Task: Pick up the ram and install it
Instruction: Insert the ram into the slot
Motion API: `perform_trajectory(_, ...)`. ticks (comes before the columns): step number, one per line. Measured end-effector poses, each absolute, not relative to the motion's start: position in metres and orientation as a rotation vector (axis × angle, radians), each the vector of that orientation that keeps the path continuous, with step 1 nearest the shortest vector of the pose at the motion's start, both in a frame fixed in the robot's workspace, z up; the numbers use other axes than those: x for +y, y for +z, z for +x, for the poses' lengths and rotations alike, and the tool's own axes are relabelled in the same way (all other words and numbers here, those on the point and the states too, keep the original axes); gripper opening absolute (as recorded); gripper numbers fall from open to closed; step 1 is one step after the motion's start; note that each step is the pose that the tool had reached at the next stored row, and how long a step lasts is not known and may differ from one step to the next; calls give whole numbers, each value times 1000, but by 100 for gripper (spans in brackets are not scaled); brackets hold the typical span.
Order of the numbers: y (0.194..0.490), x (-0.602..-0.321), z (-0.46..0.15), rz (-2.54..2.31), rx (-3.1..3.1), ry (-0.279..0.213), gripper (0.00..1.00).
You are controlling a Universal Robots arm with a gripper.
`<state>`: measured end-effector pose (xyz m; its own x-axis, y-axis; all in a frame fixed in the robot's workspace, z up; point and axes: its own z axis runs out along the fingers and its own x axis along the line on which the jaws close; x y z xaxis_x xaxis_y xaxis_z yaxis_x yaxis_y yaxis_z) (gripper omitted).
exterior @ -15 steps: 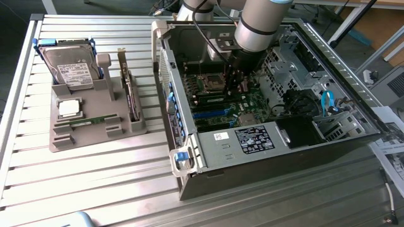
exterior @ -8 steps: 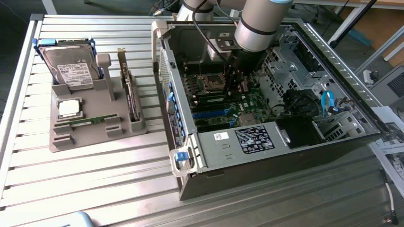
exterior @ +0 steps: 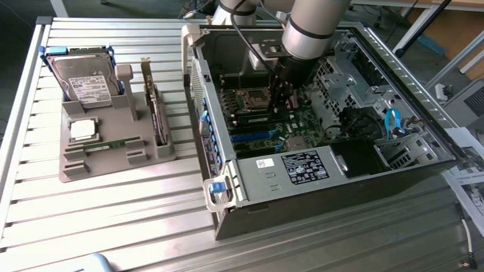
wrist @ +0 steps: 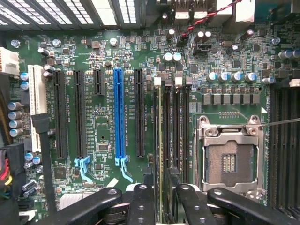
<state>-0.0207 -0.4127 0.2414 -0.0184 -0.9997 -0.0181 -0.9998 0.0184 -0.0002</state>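
Note:
My gripper (wrist: 164, 199) is down inside the open computer case (exterior: 226, 187), over the motherboard (wrist: 103, 117). The ram (wrist: 160, 136) shows edge-on as a thin green strip running between my fingers (wrist: 140, 201). It stands in line with the first of the black memory slots (wrist: 169, 136), beside the empty processor socket (wrist: 228, 159). The gripper is slightly open around the ram. In the exterior view the arm (exterior: 306, 39) reaches down into the case and hides the gripper's tips. How deep the ram sits in the slot is hidden.
At the exterior view's left, a grey holder tray (exterior: 113, 164) carries a hard drive (exterior: 87, 79), a silver processor chip (exterior: 83, 129), an upright expansion card (exterior: 155, 110) and a thin green strip (exterior: 106, 145). Expansion slots, one blue (wrist: 119, 112), and capacitors crowd the board.

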Motion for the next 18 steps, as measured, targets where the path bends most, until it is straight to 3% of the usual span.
perform_trajectory(18,299,-413,-20,-2195,2235,17,25)
